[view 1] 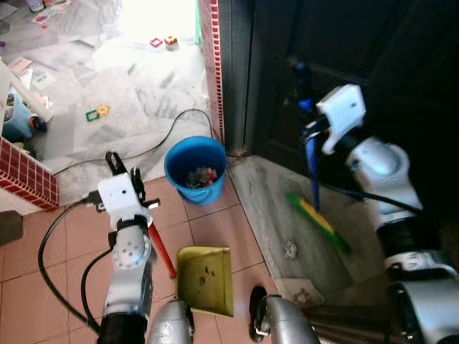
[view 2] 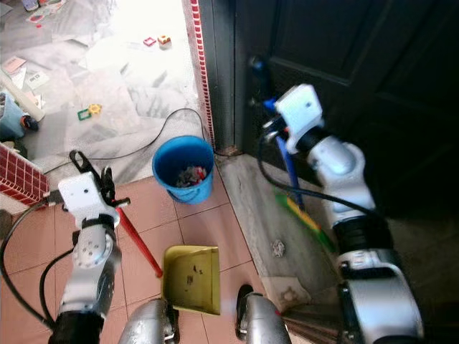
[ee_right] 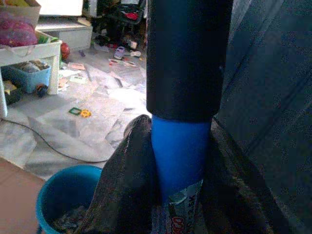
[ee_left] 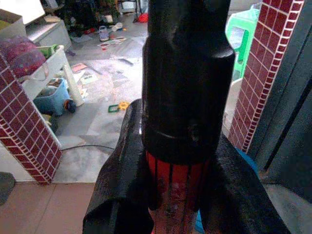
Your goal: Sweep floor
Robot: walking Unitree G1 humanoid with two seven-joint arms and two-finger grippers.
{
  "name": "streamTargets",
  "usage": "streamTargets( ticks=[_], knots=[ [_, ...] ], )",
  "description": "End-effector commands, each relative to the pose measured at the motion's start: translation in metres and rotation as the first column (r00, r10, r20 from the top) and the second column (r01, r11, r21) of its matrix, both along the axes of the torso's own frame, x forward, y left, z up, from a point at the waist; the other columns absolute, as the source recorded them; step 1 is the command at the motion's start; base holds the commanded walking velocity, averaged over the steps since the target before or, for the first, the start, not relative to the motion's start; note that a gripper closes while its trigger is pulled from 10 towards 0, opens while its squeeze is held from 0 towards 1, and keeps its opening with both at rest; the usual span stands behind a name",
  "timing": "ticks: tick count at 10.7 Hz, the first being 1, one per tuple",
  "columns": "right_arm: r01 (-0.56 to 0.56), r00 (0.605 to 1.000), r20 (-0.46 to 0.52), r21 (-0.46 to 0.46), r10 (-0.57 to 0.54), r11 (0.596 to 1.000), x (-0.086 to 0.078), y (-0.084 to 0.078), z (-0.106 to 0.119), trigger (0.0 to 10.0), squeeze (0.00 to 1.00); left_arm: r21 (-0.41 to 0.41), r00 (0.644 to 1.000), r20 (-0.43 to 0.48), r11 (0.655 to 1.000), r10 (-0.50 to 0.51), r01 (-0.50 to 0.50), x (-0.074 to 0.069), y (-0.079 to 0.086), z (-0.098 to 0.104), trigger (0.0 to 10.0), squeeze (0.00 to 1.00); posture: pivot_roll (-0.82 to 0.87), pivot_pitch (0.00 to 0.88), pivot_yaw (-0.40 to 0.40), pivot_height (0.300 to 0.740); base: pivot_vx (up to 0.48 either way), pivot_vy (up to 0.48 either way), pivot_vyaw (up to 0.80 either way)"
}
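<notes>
My left gripper [view 1: 118, 172] is shut on the red handle [view 1: 161, 249] of a yellow-green dustpan [view 1: 206, 279], which rests on the terracotta tiles with a few crumbs in it. In the left wrist view the red handle [ee_left: 176, 195] runs between the black fingers [ee_left: 117, 195]. My right gripper [view 1: 312, 122] is shut on the blue broom handle [view 1: 313, 168]; its green and yellow bristle head [view 1: 319, 222] is blurred over the grey step. In the right wrist view the blue handle [ee_right: 181, 156] is clamped between the fingers. A small crumpled scrap [view 1: 290, 249] lies on the step.
A blue bucket [view 1: 195, 170] holding rubbish stands by the doorway. A dark door [view 1: 373, 64] is at the right, a red-tiled pillar [view 1: 211, 64] beside it. A black cable [view 1: 143, 147] crosses the marble floor, with toys [view 1: 97, 112] scattered beyond. A low red-tiled wall [view 1: 25, 175] is at left.
</notes>
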State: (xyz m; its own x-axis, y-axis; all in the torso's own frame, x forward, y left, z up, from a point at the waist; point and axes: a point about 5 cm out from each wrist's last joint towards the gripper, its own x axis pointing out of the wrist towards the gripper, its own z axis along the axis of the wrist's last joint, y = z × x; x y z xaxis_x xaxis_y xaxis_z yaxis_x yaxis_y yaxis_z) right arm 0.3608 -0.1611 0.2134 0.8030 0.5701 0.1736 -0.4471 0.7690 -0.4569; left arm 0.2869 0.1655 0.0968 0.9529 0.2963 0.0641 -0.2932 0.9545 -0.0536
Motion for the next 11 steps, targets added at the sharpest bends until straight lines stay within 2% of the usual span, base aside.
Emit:
streamTargets(
  ticks=[1,2,3,5,6,7,8,9,10,11],
  knots=[
    [-0.001,1.0,-0.015,-0.002,0.001,1.0,0.0,0.006,-0.001,10.0,0.0,0.0,0.999,-0.051,1.0,0.003,-0.003,-0.002,0.001,-0.011,10.0,0.0,-0.07,0.174,0.01,0.74,0.0,0.0,0.0],
    [0.016,0.999,-0.051,0.009,-0.015,1.0,0.002,0.008,-0.005,10.0,0.0,0.0,0.999,-0.053,1.0,0.005,-0.005,0.001,0.001,-0.011,10.0,0.0,-0.07,0.165,0.007,0.74,0.0,0.0,0.0],
    [0.055,0.995,-0.089,0.089,-0.047,0.995,0.006,0.01,-0.004,10.0,0.0,-0.007,0.997,-0.074,1.0,0.022,-0.023,0.003,0.003,-0.015,10.0,0.0,-0.07,0.151,0.005,0.74,0.0,0.0,0.0],
    [0.134,0.983,-0.161,0.316,-0.087,0.939,0.012,0.016,0.004,10.0,0.0,-0.018,0.997,-0.066,0.999,0.047,-0.049,0.009,0.003,-0.016,10.0,0.0,-0.09,0.125,0.002,0.74,0.0,0.0,0.0],
    [0.156,0.978,-0.185,0.372,-0.092,0.915,0.014,0.018,0.005,10.0,0.0,0.0,0.992,-0.045,0.993,0.119,-0.119,0.01,0.008,-0.017,10.0,0.0,-0.1,0.117,-0.002,0.74,0.0,0.0,0.0],
    [0.181,0.972,-0.208,0.386,-0.105,0.905,0.017,0.018,0.006,10.0,0.0,0.04,0.973,-0.064,0.975,0.22,-0.218,0.01,0.015,-0.024,10.0,0.0,-0.13,0.105,-0.005,0.74,0.0,0.0,0.0],
    [0.194,0.971,-0.205,0.383,-0.121,0.903,0.017,0.017,0.008,10.0,0.0,0.091,0.957,-0.074,0.957,0.281,-0.274,0.009,0.016,-0.03,10.0,0.0,-0.15,0.097,-0.008,0.74,0.0,0.0,0.0],
    [0.203,0.967,-0.226,0.406,-0.118,0.891,0.017,0.017,0.01,10.0,0.0,0.087,0.96,-0.101,0.963,0.263,-0.255,0.009,0.009,-0.038,10.0,0.0,-0.17,0.082,-0.014,0.74,0.0,0.0,0.0],
    [0.204,0.966,-0.234,0.421,-0.111,0.884,0.017,0.016,0.013,10.0,0.0,0.072,0.968,-0.1,0.972,0.232,-0.225,0.013,0.001,-0.038,10.0,0.0,-0.18,0.068,-0.017,0.74,0.0,0.0,0.0],
    [0.201,0.964,-0.252,0.469,-0.088,0.86,0.018,0.015,0.016,10.0,0.0,0.077,0.969,-0.098,0.972,0.229,-0.222,0.016,0.0,-0.038,10.0,0.0,-0.19,0.059,-0.017,0.74,0.0,0.0,0.0]
  ],
)
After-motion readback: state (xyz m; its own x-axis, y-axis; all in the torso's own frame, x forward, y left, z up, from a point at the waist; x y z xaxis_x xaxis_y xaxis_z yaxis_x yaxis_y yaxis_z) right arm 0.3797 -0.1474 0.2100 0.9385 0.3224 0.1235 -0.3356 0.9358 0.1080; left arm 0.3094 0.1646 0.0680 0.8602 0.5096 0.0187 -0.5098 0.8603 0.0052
